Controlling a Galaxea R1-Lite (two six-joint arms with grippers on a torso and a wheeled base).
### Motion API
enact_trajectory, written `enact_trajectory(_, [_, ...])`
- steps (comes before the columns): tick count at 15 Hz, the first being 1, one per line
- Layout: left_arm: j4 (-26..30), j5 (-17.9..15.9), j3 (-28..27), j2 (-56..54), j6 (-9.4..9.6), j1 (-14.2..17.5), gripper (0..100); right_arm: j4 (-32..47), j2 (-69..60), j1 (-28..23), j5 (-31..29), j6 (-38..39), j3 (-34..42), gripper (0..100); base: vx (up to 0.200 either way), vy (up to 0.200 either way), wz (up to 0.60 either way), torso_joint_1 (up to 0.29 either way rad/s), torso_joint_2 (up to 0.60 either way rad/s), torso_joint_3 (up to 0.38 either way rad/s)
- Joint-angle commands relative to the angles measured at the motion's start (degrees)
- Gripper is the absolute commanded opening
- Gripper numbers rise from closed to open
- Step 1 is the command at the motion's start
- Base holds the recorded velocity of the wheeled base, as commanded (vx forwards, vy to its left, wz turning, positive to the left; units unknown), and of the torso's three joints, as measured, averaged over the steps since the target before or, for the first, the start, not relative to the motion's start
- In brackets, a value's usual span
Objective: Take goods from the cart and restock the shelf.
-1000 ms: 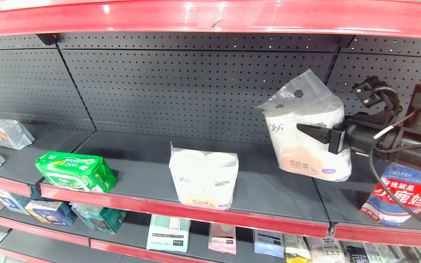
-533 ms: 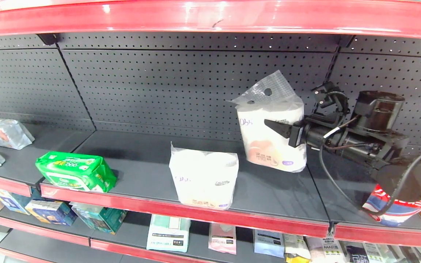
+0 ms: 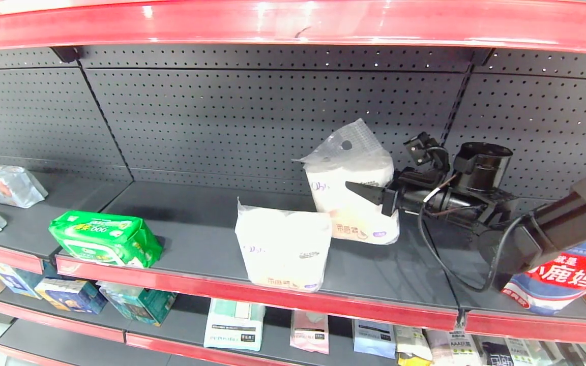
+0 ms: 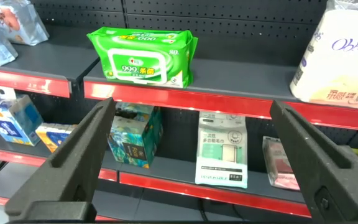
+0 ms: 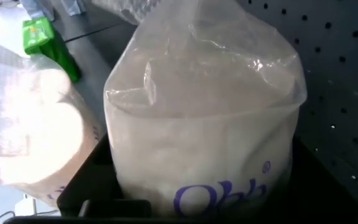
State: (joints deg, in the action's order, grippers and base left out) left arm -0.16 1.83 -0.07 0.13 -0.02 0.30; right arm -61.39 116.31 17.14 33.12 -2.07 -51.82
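My right gripper [image 3: 369,195] is shut on a white pack of tissue rolls [image 3: 346,190] in clear plastic, held upright over the dark middle shelf [image 3: 196,239], just behind and to the right of a matching pack [image 3: 284,249] that stands near the shelf's front edge. In the right wrist view the held pack [image 5: 210,149] sits between my dark fingers, with the standing pack [image 5: 39,137] beside it. My left gripper [image 4: 197,168] hangs open in front of the shelving, lower down, with nothing between its fingers [image 4: 73,168].
A green wipes pack [image 3: 106,239] lies at the shelf's left front. Bagged goods [image 3: 3,184] sit farther left, and a red and blue bag [image 3: 562,277] at the right. Boxes and packets [image 3: 234,323] fill the lower shelf. A red shelf lip [image 3: 293,23] runs overhead.
My right arm has carried the tissue pack leftward and lower, from the shelf's right end to just behind the standing pack. Nothing else has moved.
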Motion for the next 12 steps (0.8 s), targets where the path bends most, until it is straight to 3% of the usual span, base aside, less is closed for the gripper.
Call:
enact_trajectory(1, [0.0,0.0,0.0,0.0,-0.06,0.0,100,-3.0,4.5,-0.2,1.4,-0.3,-2.3,0,0.0,0.0,0.0,0.0,0.0,0.0])
enact_trajectory(9, [0.0,0.0,0.1,0.0,0.02,0.0,100,-4.6,14.6,1.1,2.3,3.4,-16.0,0,0.0,0.0,0.0,0.0,0.0,0.0])
enact_trajectory(12, [0.0,0.0,0.0,0.0,-0.06,0.0,100,-4.6,15.5,1.1,4.1,3.5,-16.6,0,0.0,0.0,0.0,0.0,0.0,0.0])
